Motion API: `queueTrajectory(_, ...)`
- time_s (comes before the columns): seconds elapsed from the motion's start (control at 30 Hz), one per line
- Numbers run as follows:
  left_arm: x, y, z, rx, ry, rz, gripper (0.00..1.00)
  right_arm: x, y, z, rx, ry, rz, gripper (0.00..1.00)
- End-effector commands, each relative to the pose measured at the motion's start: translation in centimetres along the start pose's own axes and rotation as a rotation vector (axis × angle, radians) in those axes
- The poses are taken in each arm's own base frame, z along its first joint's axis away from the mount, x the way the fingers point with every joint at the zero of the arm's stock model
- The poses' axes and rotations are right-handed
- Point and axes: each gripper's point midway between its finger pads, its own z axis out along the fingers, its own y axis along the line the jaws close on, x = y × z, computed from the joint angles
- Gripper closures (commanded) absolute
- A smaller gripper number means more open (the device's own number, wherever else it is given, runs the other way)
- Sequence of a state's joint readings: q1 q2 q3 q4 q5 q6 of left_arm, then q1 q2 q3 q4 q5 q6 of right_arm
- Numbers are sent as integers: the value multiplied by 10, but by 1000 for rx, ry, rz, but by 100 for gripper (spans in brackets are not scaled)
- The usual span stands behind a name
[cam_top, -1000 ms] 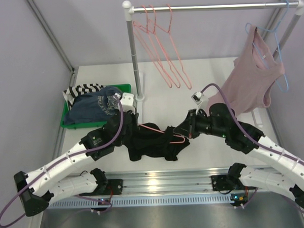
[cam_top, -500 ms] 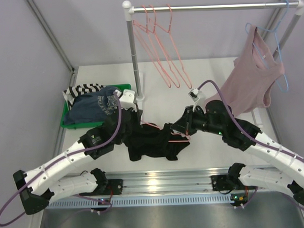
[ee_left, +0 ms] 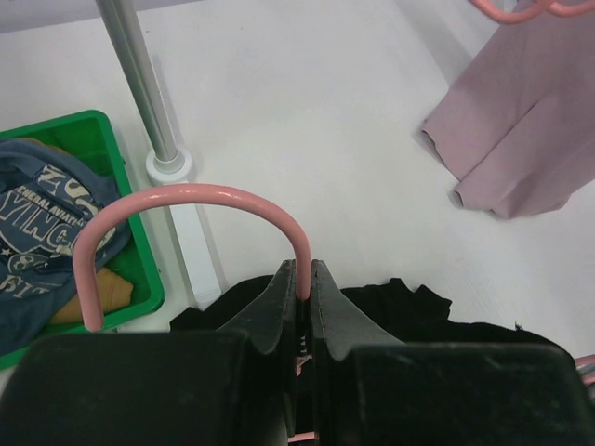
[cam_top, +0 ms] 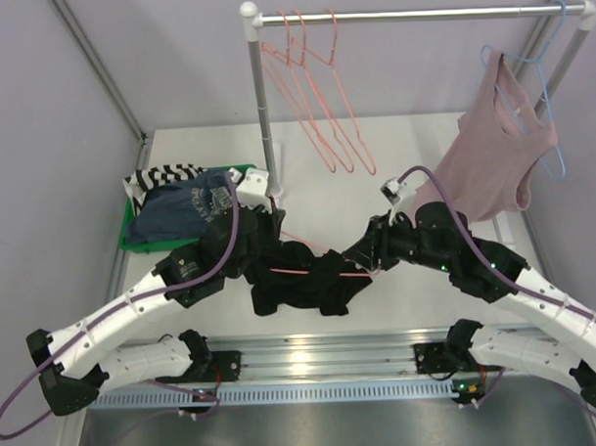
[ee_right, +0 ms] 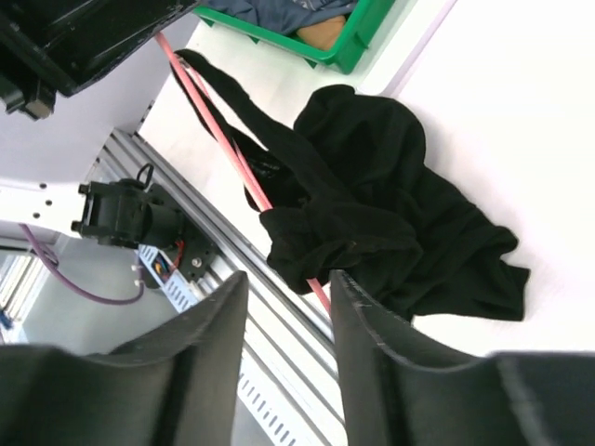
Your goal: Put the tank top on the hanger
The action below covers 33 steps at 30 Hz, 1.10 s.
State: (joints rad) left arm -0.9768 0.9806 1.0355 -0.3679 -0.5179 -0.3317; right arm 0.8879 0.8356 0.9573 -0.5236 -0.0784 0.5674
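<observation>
The black tank top (cam_top: 302, 284) lies bunched on the table between the two arms, with a salmon-pink hanger (cam_top: 298, 271) threaded through it. My left gripper (cam_top: 262, 230) is shut on the hanger's neck just below the hook (ee_left: 186, 199), and its fingertips (ee_left: 284, 279) pinch the wire above the black fabric (ee_left: 409, 302). My right gripper (cam_top: 362, 257) hovers open over the tank top's right side. In the right wrist view the pink wire (ee_right: 200, 98) runs under the fabric (ee_right: 390, 204) and comes out between the open fingers (ee_right: 367, 307), touching neither.
A clothes rail (cam_top: 418, 14) spans the back with several pink hangers (cam_top: 318, 95) and a dusty-pink tank top (cam_top: 492, 167) on a light blue hanger. Its upright post (cam_top: 263, 126) stands behind my left gripper. A green bin (cam_top: 140, 243) at the left holds a blue printed shirt (cam_top: 185, 207).
My right gripper has opened and let go at the tank top's right end. The hanger's bar now lies more level across the fabric. My left gripper stays shut on the neck.
</observation>
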Motion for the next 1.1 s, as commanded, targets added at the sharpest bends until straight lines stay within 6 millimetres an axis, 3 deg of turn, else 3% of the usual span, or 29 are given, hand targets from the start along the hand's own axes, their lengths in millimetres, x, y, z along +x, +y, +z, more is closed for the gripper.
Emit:
queueTrajectory(0.0, -31, -15, -7, 57, -56, -11, 100, -21, 12, -23, -43, -79, -127, 57)
queueTrajectory(0.2, -35, -31, -10, 120, -24, 27, 100, -33, 17, -17, -75, -117, -263, 50)
queueTrajectory(0.4, -37, -44, -17, 162, -6, 58, 100, -40, 41, 1, -114, -116, -362, 48)
queueTrajectory(0.57, -36, -49, -20, 187, 3, 61, 100, -32, 64, 17, -121, -82, -424, 47)
queueTrajectory(0.73, -43, -54, -25, 208, -5, 56, 100, -21, 69, 33, -104, -56, -443, 48)
queueTrajectory(0.93, -47, -60, -29, 238, -8, 52, 100, -16, 68, 39, -85, -60, -433, 56)
queueTrajectory(1.07, -47, -61, -29, 238, -9, 53, 100, -15, 69, 39, -94, -74, -416, 71)
